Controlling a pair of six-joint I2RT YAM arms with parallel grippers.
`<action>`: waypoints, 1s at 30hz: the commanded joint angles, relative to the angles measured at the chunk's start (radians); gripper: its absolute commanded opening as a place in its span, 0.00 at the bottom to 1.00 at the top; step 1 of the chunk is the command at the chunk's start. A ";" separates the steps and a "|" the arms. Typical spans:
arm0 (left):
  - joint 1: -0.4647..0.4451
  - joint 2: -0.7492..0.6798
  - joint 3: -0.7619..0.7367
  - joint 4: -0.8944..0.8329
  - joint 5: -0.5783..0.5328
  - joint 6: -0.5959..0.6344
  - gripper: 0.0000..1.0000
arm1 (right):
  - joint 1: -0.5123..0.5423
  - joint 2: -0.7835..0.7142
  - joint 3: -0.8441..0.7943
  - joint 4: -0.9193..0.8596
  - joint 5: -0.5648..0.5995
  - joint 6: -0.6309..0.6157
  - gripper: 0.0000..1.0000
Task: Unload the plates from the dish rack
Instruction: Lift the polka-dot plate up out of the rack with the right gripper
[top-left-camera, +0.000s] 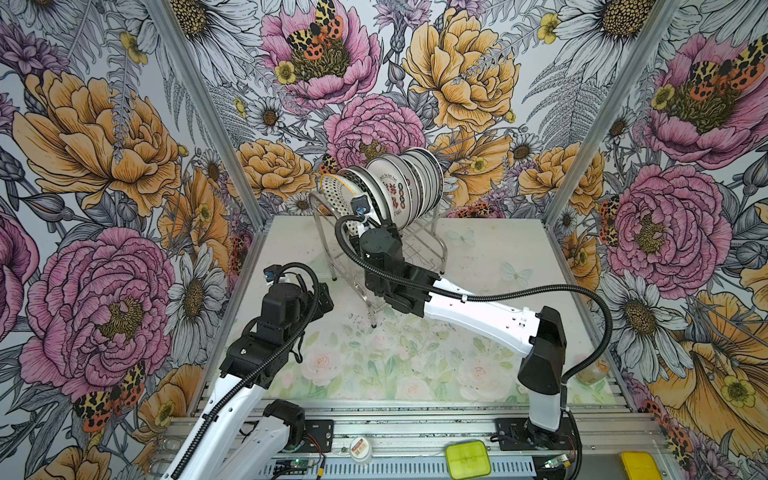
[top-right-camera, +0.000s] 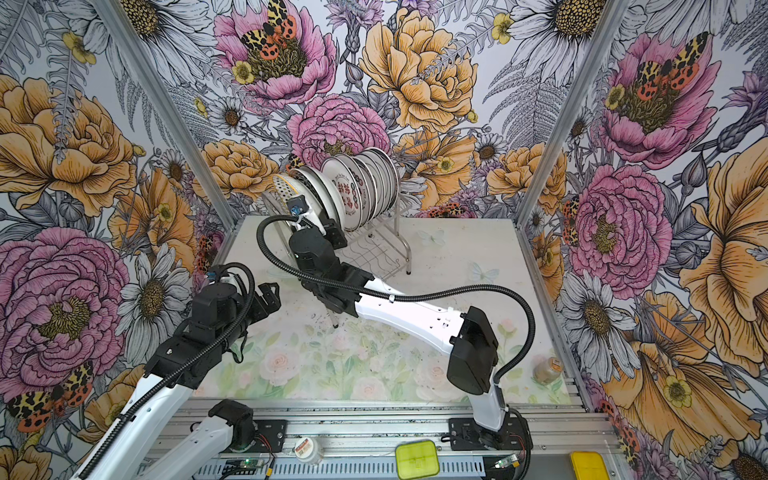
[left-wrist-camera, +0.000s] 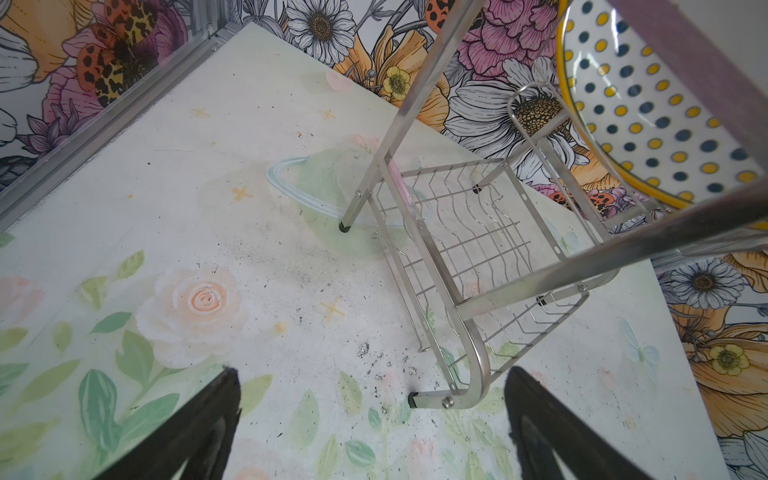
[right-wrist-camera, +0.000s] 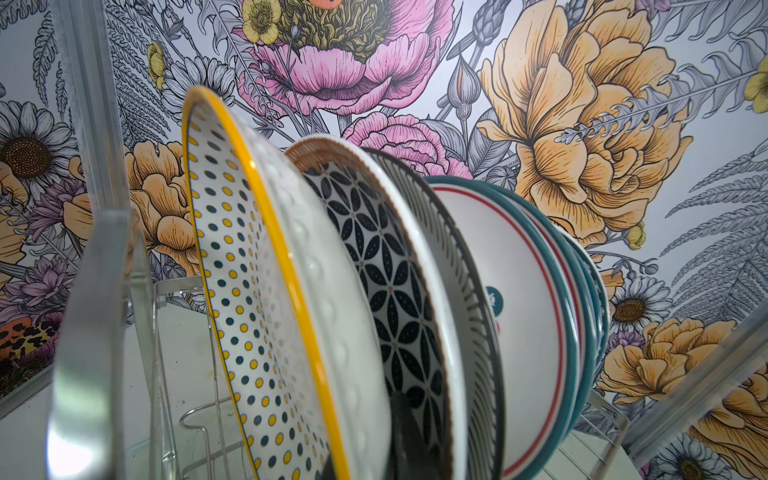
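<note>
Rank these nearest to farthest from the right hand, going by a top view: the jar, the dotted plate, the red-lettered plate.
1. Dotted plate: gripped by the right hand, at the rack's left end.
2. Red-lettered plate: farther right along the row.
3. Jar: far off, front right.

Floral wallpaper (top-left-camera: 104, 137) of pink and orange blooms on three walls, aluminium corner posts (top-left-camera: 205, 104), pale rose-printed desk (top-left-camera: 498, 257), metal rail (top-left-camera: 415, 428) in front, bright even light
</note>
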 joint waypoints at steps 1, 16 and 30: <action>0.011 0.011 0.008 0.035 0.027 -0.015 0.99 | 0.012 -0.106 0.016 0.116 -0.046 -0.023 0.00; 0.010 0.043 0.033 0.047 0.050 -0.015 0.99 | 0.016 -0.165 -0.026 0.201 -0.050 -0.058 0.00; 0.011 0.028 0.047 0.051 0.064 -0.003 0.99 | 0.017 -0.183 -0.055 0.278 -0.062 -0.076 0.00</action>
